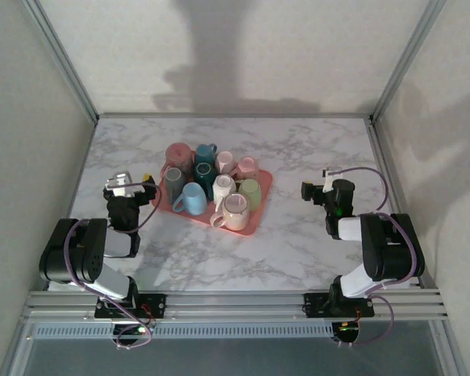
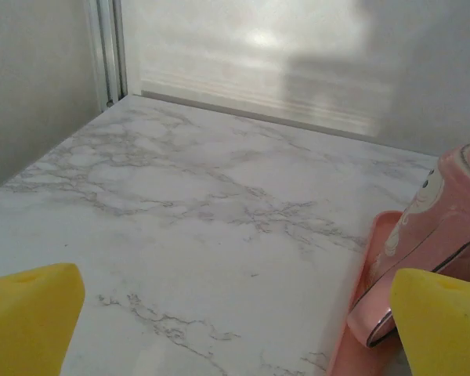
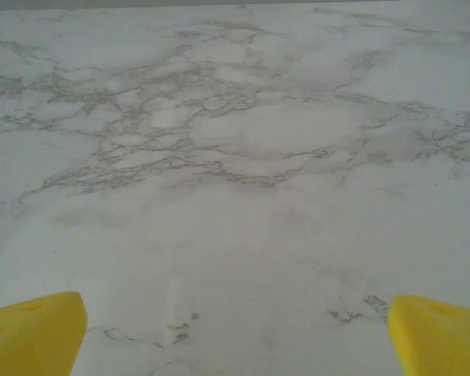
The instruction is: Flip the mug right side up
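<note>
Overhead view of a white marble bench [image 1: 298,235] inside pale walls, with two black robot arms mounted at its 6 o'clock edge. A pink tray [image 1: 260,221] sits a little to 9 o'clock of the bench's middle and carries about ten mugs packed close together, in teal, blue, grey, green, white and pink. From above, it is hard to tell which mugs stand mouth down.

The pink mug [image 1: 178,153] at the tray's 11 o'clock corner shows a plain round top with no dark hollow. The left gripper [image 1: 131,186] hovers just beside the tray's 9 o'clock edge, with its yellow-padded fingers [image 1: 147,186] spread wide apart and holding nothing. The pink mug lies at about 1 o'clock from it, near but not touching.

In the left wrist camera, the pink mug [image 2: 446,227] appears at 3 o'clock, looking tilted, on the tray's rim [image 2: 376,243]. It sits just past the right-hand yellow fingertip and outside the gap between the fingers of the left gripper [image 2: 235,329].

The right gripper [image 1: 317,186] hovers over bare marble at 3 o'clock of the tray, well apart from every mug. In its own wrist camera, the right gripper [image 3: 235,329] has its fingers spread wide apart with bare bench between them.
</note>
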`<state>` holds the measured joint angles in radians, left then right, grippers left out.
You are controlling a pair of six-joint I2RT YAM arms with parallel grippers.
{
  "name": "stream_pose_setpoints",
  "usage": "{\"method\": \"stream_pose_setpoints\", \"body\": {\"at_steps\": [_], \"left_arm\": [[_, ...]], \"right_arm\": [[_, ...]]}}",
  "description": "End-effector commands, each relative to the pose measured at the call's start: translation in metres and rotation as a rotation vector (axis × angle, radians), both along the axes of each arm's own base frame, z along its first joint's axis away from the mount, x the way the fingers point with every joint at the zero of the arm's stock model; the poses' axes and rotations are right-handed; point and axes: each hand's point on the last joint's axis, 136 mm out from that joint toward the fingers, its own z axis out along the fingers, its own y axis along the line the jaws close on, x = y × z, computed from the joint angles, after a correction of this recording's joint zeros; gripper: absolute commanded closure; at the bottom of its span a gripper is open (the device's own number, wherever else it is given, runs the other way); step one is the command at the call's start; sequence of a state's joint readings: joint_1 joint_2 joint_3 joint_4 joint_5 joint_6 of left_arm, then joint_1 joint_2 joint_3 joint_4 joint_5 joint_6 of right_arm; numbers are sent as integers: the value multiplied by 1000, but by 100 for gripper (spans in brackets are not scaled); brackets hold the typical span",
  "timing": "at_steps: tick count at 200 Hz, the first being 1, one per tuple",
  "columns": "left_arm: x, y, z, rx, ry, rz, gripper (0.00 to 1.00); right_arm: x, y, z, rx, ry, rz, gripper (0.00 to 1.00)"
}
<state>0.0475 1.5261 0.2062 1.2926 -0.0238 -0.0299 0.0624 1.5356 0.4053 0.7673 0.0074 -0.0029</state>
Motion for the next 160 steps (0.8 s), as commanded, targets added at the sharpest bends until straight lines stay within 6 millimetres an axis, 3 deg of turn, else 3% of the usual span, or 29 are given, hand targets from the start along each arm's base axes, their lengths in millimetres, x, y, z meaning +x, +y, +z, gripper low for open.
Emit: {"method": "stream_pose_setpoints", "body": {"at_steps": [1,125,142,155,160], "left_arm": [[4,2,3,-15,-10,19,0],[4,2,3,-16,-11,15,1],[1,9,8,-26,-27,64,1],[-2,12,19,-28,-41,84,1],[-4,12,24,-28,-46,88,0]], "right_arm": [[3,-5,7,7,-31,-30,1],[4,-6,7,12,-31,-30,1],[3,-6,8,11,-33,-33,2],[1,-7,15,9,-10,-40,4],[7,-8,31,8,-27,-44,4]]}}
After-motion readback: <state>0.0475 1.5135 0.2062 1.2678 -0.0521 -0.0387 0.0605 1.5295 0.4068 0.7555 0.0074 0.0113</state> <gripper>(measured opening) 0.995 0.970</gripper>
